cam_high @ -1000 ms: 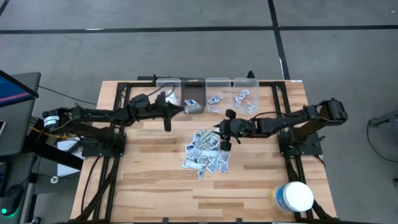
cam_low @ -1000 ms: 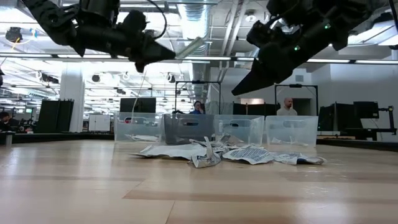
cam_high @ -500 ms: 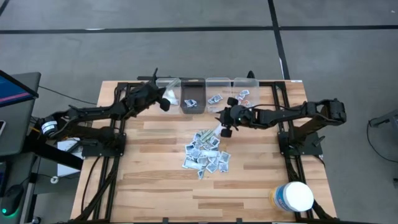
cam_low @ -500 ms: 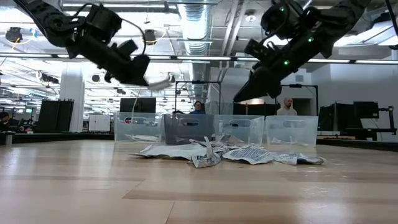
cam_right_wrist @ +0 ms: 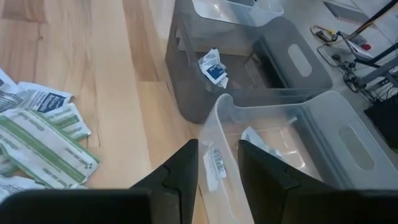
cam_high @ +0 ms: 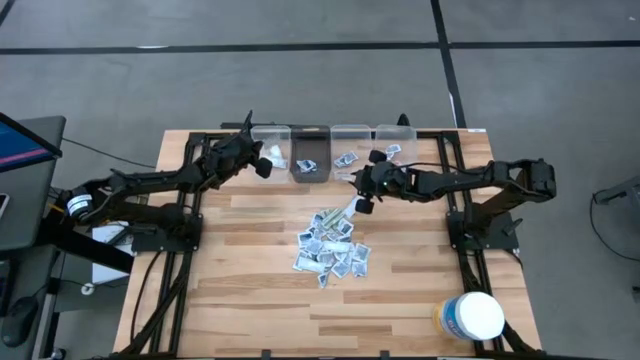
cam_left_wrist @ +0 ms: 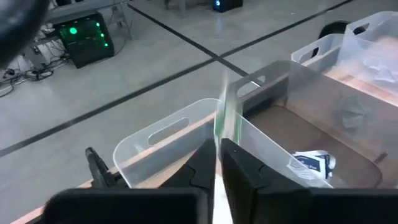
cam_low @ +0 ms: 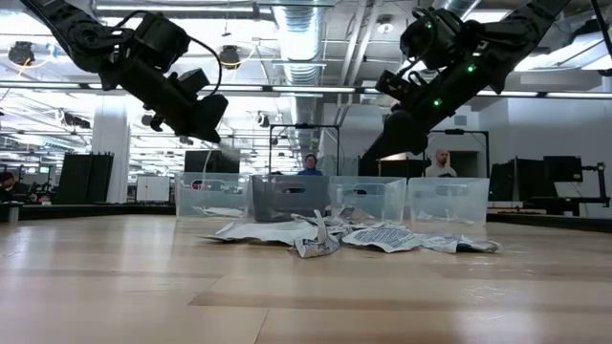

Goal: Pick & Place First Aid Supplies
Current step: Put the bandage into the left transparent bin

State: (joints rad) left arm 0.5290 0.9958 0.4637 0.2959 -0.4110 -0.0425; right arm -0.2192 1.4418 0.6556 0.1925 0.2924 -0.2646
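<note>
We look across a pale wooden table (cam_low: 306,287) into a large open workspace under an exposed ceiling of silver ducts (cam_low: 304,38) and long strip lights (cam_low: 287,86). White columns (cam_low: 112,148) stand at the left, dark monitors (cam_low: 562,170) and black frames (cam_low: 306,129) farther back. Two people (cam_low: 441,164) sit in the distance, seemingly at desks. From above, we see grey floor (cam_high: 300,90) crossed by dark lines (cam_high: 200,47). A screen (cam_high: 25,135) glows at the left edge.
</note>
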